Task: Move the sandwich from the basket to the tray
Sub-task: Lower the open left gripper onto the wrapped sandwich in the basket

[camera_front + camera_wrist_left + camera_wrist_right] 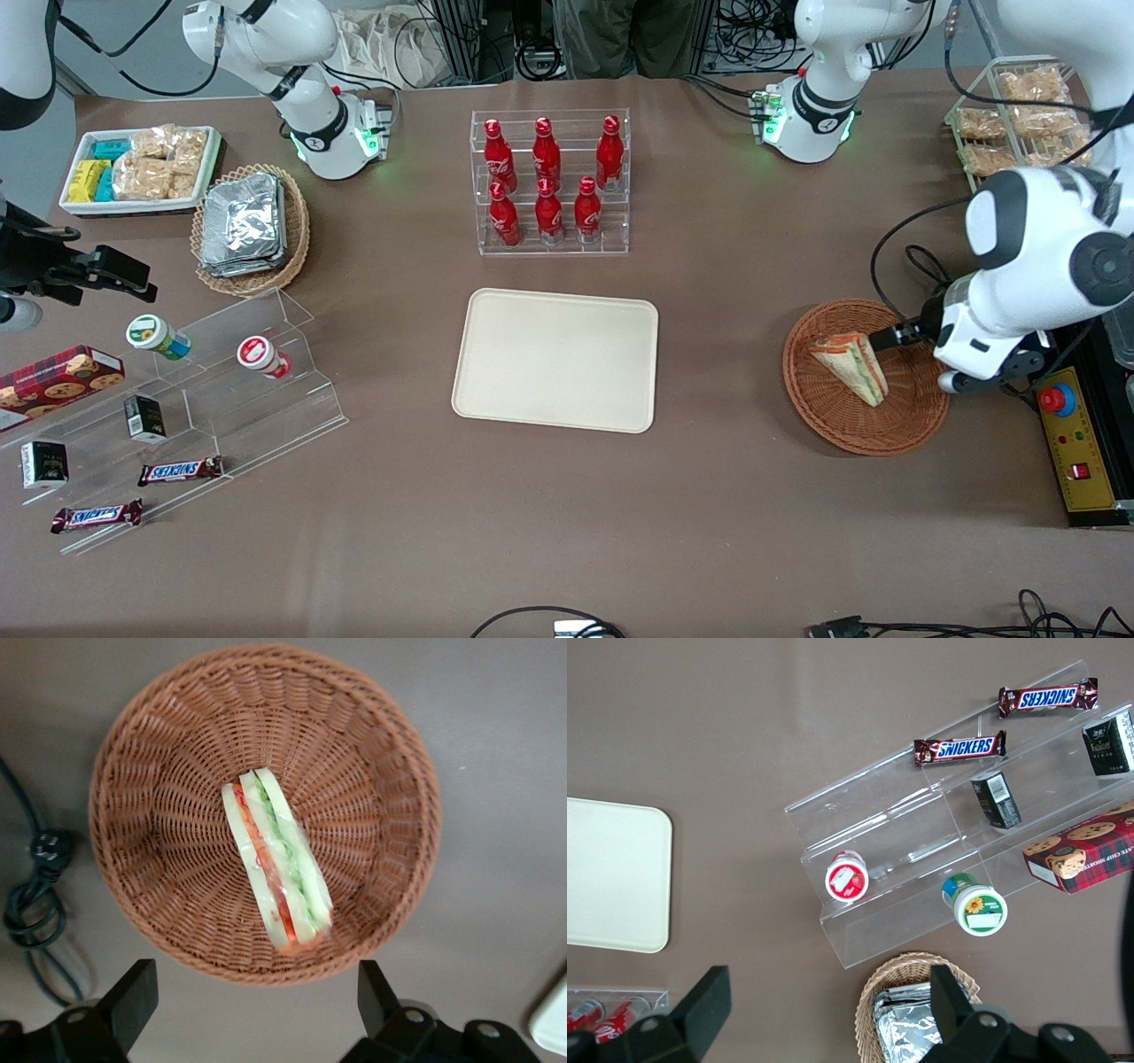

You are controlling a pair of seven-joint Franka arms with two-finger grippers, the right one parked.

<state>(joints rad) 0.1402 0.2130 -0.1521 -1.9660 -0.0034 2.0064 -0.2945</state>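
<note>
1. We see the sandwich (276, 859) lying in the basket (159, 753), on its side w/ the filling edge up, roughly mid-basket. Basket sits toward the working arm's end of the table; tray (555, 359) is mid-table, well apart from it and bare.
2. Our gripper (252, 1010) hovers above the inside of the basket, over the sandwich. Fingers (133, 997) are spread wide, nothing between them, no contact w/ the sandwich.
3. Risk A: we judge a drop off to one side could land a finger on the wicker rim, tipping or dragging the basket. We'd need to stay over the wedge.
4. Risk B: the wedge is long and thin and lies at a slant to the finger line. Closing across its length rather than its thickness may miss or spin it.
5. Risk C: the layers look soft and loose; a hard squeeze could splay the bread or push filling out, while a light one may let it slip on the way over.
6. Materials: basket is reddish-brown woven wicker, round, shallow, ribbed, prob. light. Sandwich is pale bread w/ red, orange and green strips, maybe glossy wrap. Tray is smooth cream, flat, rounded corners, low rim.
</note>
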